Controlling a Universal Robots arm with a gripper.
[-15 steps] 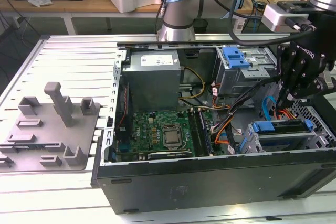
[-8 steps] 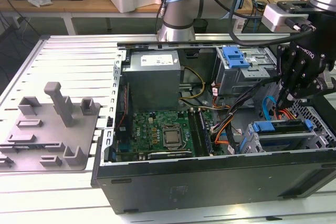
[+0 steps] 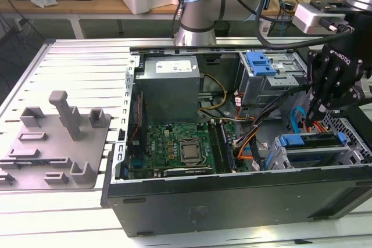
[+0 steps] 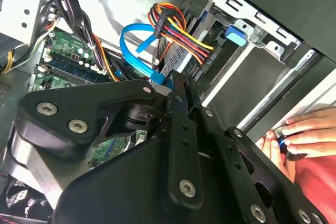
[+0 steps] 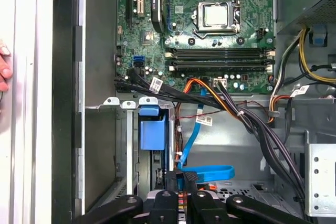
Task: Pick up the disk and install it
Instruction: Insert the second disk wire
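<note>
In the exterior view the disk [image 3: 290, 141], edged by its blue bracket, lies flat in the grey cage at the front corner of the open computer case on the exterior view's right. My black gripper [image 3: 314, 114] hangs just above it, slightly behind. In both wrist views the two fingers are nearly closed, with a narrow gap between them [image 5: 181, 178] [image 4: 176, 85]. They stand over a blue data cable [image 5: 210, 174] and a bundle of coloured power wires [image 4: 184, 30].
The case holds a motherboard [image 3: 180, 149], a grey power supply box [image 3: 168, 85] and a second drive cage with a blue latch [image 3: 260, 62]. A person's hands hold a small dark object beside the case. A grey plastic fixture [image 3: 64, 137] lies on the slotted table.
</note>
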